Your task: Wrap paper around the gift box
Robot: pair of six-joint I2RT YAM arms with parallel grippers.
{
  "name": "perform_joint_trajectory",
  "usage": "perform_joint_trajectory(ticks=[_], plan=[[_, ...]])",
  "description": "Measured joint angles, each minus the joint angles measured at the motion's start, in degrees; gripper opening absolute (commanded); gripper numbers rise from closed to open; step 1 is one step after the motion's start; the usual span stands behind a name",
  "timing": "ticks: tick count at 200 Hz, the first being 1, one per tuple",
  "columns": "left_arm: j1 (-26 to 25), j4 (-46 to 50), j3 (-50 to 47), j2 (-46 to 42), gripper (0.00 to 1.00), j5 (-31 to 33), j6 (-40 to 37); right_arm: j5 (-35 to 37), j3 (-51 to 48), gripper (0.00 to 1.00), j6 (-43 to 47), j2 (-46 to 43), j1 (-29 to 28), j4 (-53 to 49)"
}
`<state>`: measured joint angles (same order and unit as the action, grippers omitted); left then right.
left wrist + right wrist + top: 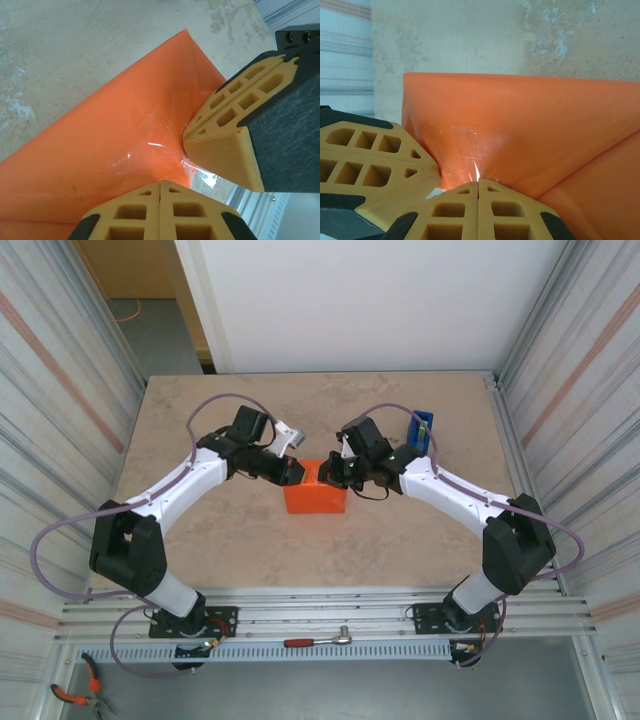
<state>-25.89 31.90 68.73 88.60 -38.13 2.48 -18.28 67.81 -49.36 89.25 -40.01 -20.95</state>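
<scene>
Midway across the table (180, 540), the left gripper (293, 471) and right gripper (336, 472), both clenched nearly shut, pin the orange paper (315, 502); uneven release could peel its clear tape (466, 141), springing the fold.

The space is being taken up by a beige, mottled, stone-look table top (200, 550) that is being enclosed on both sides by corrugated metal walls, the left wall (50, 390) and the right wall (590, 370), each being crossed by a faint reddish stripe. The far edge is being closed off by a plain white panel (370, 300). To its left, a strip of grey floor (160, 335) is being bordered by a yellow-brown wall (130, 265). The near edge is being lined by slotted aluminium rails (330, 610). Everything is being lit evenly, only soft shadows being cast on the table top.
</scene>
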Motion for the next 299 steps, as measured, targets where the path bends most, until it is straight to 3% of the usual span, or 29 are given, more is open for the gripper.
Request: perform_joint_trajectory(ticks=[46,92,299], plan=[[3.04,-0.76,1.57,0.0,0.0,-5.66,5.88,0.76,0.68,0.0,0.63,0.42,-0.17,-0.59],[2.01,-3.17,5.33,0.13,0.0,-8.31,9.03,0.74,0.68,0.0,0.61,0.39,-0.17,-0.57],[0.15,-9.03,1.57,5.7,0.0,-7.04,11.32,0.81,0.28,0.0,0.59,0.39,-0.15,0.26]])
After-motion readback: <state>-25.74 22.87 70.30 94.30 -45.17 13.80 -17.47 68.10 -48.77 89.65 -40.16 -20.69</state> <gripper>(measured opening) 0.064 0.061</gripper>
